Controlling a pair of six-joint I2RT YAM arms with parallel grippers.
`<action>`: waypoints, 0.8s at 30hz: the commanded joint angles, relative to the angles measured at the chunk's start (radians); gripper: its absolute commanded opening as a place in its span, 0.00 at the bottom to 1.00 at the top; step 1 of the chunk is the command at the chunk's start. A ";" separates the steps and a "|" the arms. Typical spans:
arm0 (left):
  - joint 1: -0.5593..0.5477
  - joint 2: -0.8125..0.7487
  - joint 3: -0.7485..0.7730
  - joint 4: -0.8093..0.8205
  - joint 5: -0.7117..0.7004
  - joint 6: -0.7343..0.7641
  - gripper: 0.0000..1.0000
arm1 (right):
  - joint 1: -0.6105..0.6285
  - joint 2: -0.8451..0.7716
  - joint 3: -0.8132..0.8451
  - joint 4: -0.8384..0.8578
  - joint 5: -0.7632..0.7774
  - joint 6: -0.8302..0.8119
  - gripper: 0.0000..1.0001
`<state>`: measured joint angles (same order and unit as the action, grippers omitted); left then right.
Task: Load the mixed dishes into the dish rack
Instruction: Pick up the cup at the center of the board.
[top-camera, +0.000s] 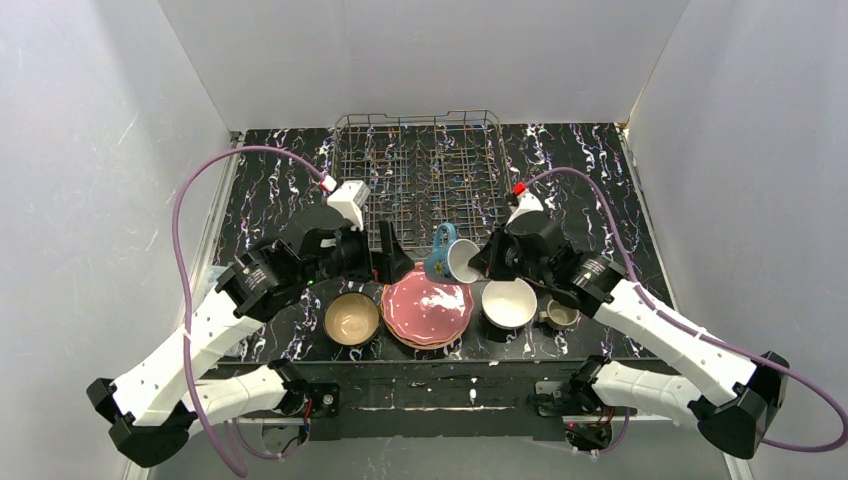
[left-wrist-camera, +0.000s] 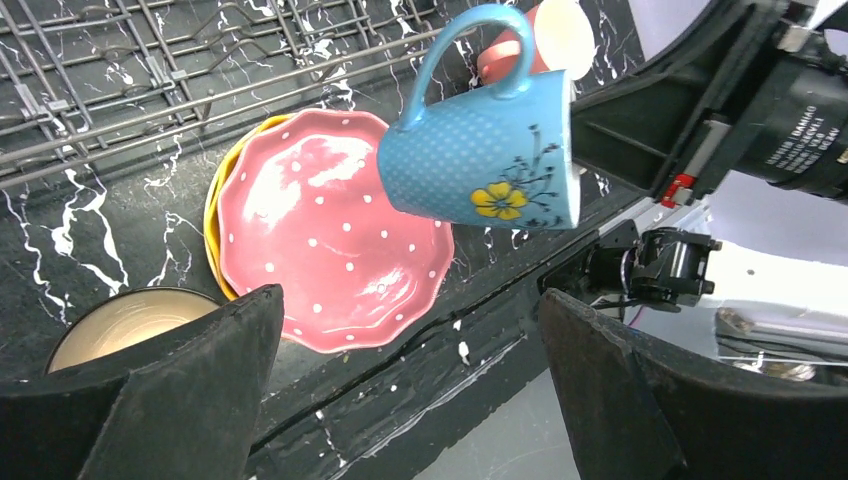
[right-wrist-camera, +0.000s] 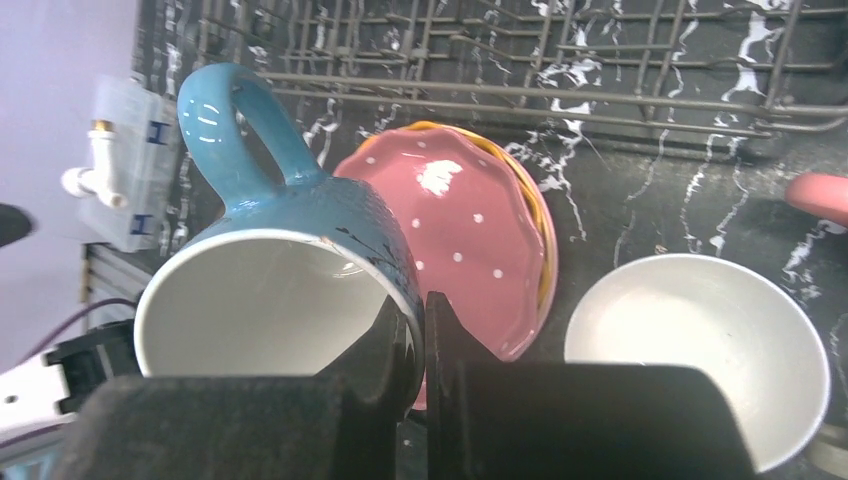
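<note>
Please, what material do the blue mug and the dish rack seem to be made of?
Blue mug: likely glazed ceramic, glossy; bright highlights on its handle, smooth white inside. Dish rack: likely metal wire, grey and dull; thin rods crossing in a grid.

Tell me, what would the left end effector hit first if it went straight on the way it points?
Probably the blue mug, hanging just ahead of the open left end effector, pinched at the rim by the right end effector; depth is unclear.
</note>
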<state>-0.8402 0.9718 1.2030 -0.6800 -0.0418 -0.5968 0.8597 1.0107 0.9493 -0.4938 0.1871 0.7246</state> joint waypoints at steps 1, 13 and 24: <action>0.083 -0.051 -0.064 0.118 0.191 -0.032 0.98 | -0.060 -0.056 -0.003 0.186 -0.145 0.058 0.01; 0.273 -0.120 -0.202 0.354 0.475 -0.203 0.98 | -0.154 -0.128 -0.093 0.479 -0.329 0.242 0.01; 0.394 -0.189 -0.415 0.733 0.583 -0.497 0.98 | -0.156 -0.150 -0.180 0.764 -0.331 0.422 0.01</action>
<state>-0.4717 0.8154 0.8379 -0.1493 0.4805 -0.9550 0.7078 0.8833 0.7692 0.0109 -0.1223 1.0443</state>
